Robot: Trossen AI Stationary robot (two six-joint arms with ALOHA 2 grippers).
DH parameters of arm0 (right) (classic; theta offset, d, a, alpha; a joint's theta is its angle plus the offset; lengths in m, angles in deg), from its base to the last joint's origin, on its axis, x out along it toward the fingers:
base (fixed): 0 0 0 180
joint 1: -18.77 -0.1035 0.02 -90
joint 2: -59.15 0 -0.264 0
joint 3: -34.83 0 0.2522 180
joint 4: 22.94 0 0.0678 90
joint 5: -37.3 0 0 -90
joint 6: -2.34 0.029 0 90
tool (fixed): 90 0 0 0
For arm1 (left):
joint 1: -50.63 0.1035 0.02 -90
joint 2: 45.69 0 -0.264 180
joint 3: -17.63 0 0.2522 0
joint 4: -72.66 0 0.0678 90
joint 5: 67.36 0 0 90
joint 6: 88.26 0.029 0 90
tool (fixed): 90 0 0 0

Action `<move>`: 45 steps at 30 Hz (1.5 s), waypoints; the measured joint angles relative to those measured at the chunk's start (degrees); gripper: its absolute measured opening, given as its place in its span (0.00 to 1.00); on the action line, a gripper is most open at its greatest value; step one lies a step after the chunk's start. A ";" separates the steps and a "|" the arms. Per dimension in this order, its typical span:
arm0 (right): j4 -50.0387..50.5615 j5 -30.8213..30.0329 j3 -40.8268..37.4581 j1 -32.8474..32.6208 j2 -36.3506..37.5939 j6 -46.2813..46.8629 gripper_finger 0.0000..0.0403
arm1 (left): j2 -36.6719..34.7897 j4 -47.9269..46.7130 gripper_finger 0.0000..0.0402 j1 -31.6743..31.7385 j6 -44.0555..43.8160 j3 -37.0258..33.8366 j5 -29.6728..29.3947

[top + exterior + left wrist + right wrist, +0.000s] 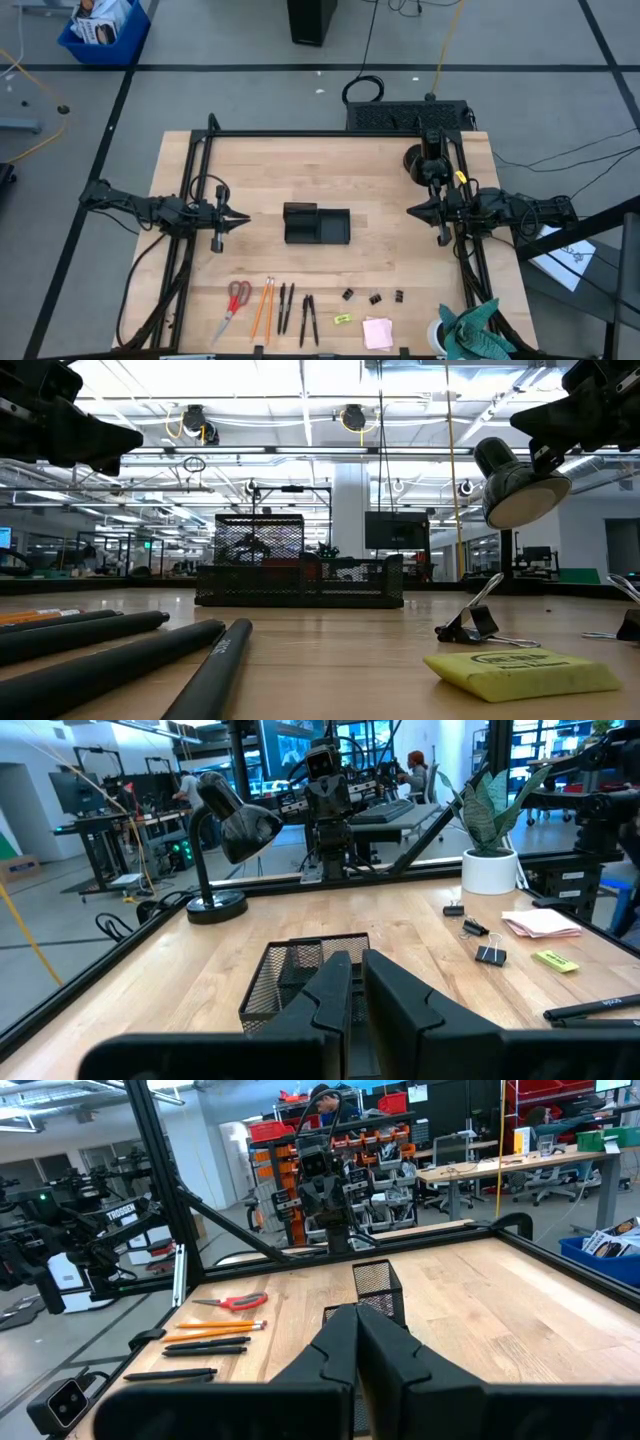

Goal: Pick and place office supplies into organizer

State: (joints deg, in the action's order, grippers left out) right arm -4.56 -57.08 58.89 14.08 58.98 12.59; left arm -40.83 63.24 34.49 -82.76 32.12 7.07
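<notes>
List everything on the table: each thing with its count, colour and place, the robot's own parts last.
organizer: one, black mesh, table centre
scissors: one pair, red handles, near edge, leftmost in the row
pencils: two, orange, beside the scissors
pens: four, black, right of the pencils
binder clips: three, black, right of the pens
yellow piece: one, below the clips
sticky-note pad: one, pink, near edge
potted plant: one, green in a white pot, near right corner
desk lamp: one, black, far right
left gripper: left of the organizer, nearly closed, empty
right gripper: right of the organizer, shut, empty
</notes>
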 joint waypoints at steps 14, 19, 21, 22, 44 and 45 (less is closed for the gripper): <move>-0.02 -0.02 0.01 -0.01 0.00 -0.01 0.00 | 0.01 -0.02 0.09 -0.02 0.00 0.00 0.02; -0.02 -0.02 0.01 0.00 0.00 -0.01 0.00 | 0.02 0.13 0.09 0.00 1.43 0.00 0.00; -0.02 -0.02 0.01 -0.02 0.00 0.01 0.00 | 0.02 0.16 0.09 -0.01 2.13 0.00 0.00; -0.04 -0.02 0.01 -0.02 0.00 0.01 0.00 | 0.02 0.20 0.09 0.00 2.42 0.00 0.00; -0.07 -0.02 0.00 -0.01 0.00 0.00 0.00 | 0.02 16.90 0.09 -0.02 -0.92 0.02 -3.74; -0.07 -0.02 -0.01 0.00 -0.02 0.01 0.00 | 0.02 17.19 0.09 -0.02 1.44 0.02 -6.10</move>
State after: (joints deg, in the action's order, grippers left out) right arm -4.62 -57.10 58.88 14.08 58.96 12.60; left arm -40.81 80.43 34.47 -81.32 32.14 0.97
